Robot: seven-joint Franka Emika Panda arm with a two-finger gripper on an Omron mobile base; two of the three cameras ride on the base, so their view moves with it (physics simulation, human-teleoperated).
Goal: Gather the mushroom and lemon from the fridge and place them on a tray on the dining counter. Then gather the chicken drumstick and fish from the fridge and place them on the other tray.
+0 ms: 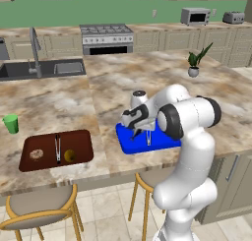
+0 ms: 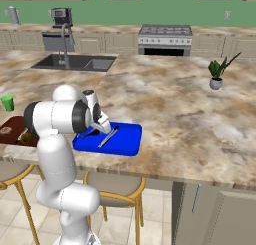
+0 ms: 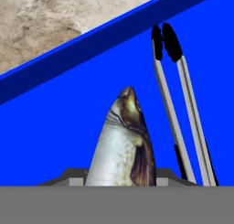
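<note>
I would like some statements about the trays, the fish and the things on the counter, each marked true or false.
1. The fish is held by the pincer over the blue tray. True.
2. A pair of tongs lies in the blue tray. True.
3. The brown tray carries nothing. False: it holds a mushroom, a lemon and its own tongs.
4. The green cup stands inside the brown tray. False: it stands on the counter beside that tray.
5. A potted plant stands on the counter. True.
</note>
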